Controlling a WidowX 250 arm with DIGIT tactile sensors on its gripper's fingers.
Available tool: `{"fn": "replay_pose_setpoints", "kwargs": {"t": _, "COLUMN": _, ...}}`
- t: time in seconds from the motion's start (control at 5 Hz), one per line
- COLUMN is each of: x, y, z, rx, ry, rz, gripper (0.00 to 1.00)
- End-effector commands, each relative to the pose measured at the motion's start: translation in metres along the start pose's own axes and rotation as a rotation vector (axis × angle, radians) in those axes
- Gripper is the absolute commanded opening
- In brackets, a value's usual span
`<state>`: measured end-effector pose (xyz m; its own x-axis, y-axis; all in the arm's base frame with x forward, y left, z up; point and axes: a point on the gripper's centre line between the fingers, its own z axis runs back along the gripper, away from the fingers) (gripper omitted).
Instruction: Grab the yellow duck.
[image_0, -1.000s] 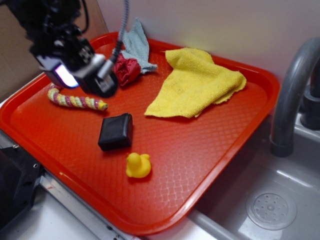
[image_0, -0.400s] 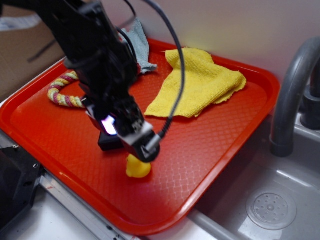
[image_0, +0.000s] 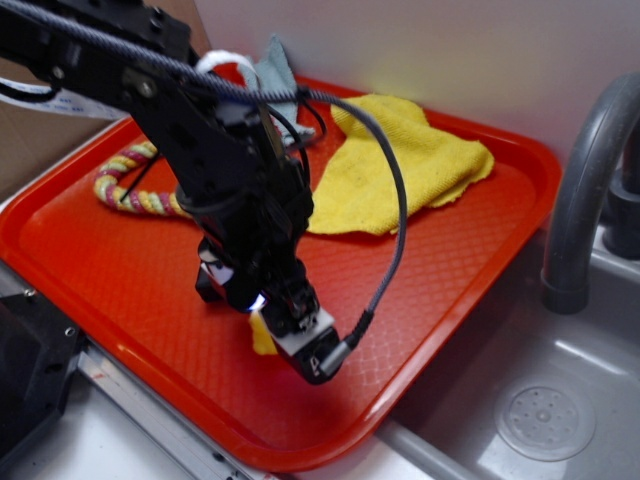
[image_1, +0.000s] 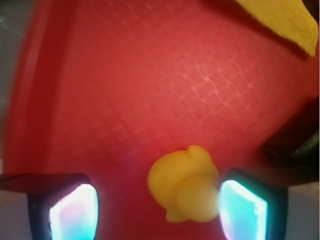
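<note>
The yellow duck (image_1: 184, 186) sits on the red tray (image_1: 150, 75), close against the lit right finger (image_1: 242, 210); a wide gap separates it from the left finger (image_1: 74, 214). My gripper (image_1: 160, 210) is open and straddles the duck. In the exterior view the gripper (image_0: 290, 330) is low over the tray's front part. It hides most of the duck (image_0: 262, 336), leaving only a yellow sliver in sight.
A black block (image_0: 207, 285) lies just behind the gripper, mostly covered by the arm. A yellow cloth (image_0: 400, 165), a striped rope toy (image_0: 125, 190) and a grey rag (image_0: 272, 75) lie further back. A grey faucet (image_0: 580, 190) and sink (image_0: 560, 400) stand right of the tray (image_0: 480, 250).
The arm swung from the tray's back left forward and down over the duck. It now sits lower, with the fingers on either side of the duck.
</note>
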<state>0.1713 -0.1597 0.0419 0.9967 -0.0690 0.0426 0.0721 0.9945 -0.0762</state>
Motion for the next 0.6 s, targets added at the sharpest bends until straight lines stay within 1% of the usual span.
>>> {"fn": "replay_pose_setpoints", "kwargs": {"t": 0.0, "x": -0.0044, "y": -0.0036, "z": -0.0191, "rx": 0.035, "ry": 0.039, "rz": 0.008, "gripper": 1.0}}
{"fn": "replay_pose_setpoints", "kwargs": {"t": 0.2, "x": -0.0059, "y": -0.004, "z": -0.0246, "rx": 0.07, "ry": 0.053, "rz": 0.012, "gripper": 0.2}}
{"fn": "replay_pose_setpoints", "kwargs": {"t": 0.4, "x": -0.0104, "y": -0.005, "z": -0.0263, "rx": 0.085, "ry": 0.052, "rz": 0.0, "gripper": 0.0}}
